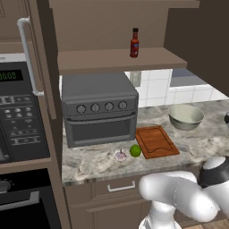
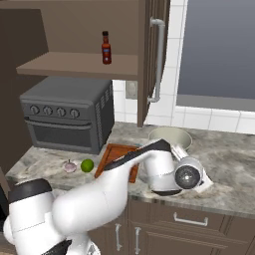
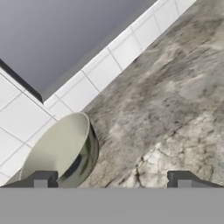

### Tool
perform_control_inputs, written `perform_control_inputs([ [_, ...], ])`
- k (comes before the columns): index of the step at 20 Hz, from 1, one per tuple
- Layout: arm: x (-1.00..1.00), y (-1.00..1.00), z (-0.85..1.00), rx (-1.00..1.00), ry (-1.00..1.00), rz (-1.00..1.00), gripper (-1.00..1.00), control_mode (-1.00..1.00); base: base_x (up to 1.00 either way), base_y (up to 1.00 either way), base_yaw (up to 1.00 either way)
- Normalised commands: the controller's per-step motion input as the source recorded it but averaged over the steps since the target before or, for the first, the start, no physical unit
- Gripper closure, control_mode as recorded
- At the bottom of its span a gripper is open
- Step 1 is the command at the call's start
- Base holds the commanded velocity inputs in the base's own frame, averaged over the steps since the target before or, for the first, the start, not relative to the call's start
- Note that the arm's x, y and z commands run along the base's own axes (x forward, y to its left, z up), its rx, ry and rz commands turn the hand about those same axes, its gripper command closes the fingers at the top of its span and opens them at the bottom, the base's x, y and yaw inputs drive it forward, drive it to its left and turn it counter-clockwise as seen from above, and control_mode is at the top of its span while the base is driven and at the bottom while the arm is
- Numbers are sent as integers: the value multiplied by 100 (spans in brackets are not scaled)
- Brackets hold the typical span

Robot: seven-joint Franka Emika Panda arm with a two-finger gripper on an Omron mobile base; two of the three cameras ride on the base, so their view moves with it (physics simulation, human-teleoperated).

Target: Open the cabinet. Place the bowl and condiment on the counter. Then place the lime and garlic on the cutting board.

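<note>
A: Which thing comes next, going by how things lie?

B: The condiment (image 1: pixel 134 43), I'd judge. It stands upright on the shelf of the open cabinet (image 1: pixel 116 60), well above the toaster oven (image 1: pixel 99 108). The bowl (image 1: pixel 185 116) already sits on the counter (image 1: pixel 197 143), right of the cutting board (image 1: pixel 155 141).

A: How will that bottle handle?

B: Light, stiff, probably smooth glass, so somewhat slippery and quick to tip since it is tall and slim. I'd take it across the body below the neck, not by the cap, with the fingers level.

A: And the lime and garlic?

B: The lime (image 1: pixel 135 150) lies on the counter, just off the board's near left corner, with the garlic (image 1: pixel 120 155) just beside it on the left. Both are small and round and likely to roll; the lime is firm, the garlic lighter with a papery skin. Each wants a pinch across the middle from above.

A: Where is the arm?

B: Stretched low over the counter's front edge, to the right of the board, hand near the bowl. In the hand view the gripper (image 3: pixel 111 181) has its tips spread wide with nothing between them; the bowl shows beside one tip, apart from it, with bare counter ahead.

A: So a long reach up?

B: Yes, up and left to the shelf.
</note>
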Motion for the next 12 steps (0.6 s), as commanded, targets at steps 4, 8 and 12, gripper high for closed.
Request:
perform_control_inputs([
  [4, -85, -6, 19, 0, -17, 0, -100, -100, 0, 0, 0],
  [8, -79, 0, 52, 0, -9, 0, -100, -100, 0, 0, 0],
  [12, -69, 4, 55, 0, 0, -2, -100, -100, 0, 0, 0],
])
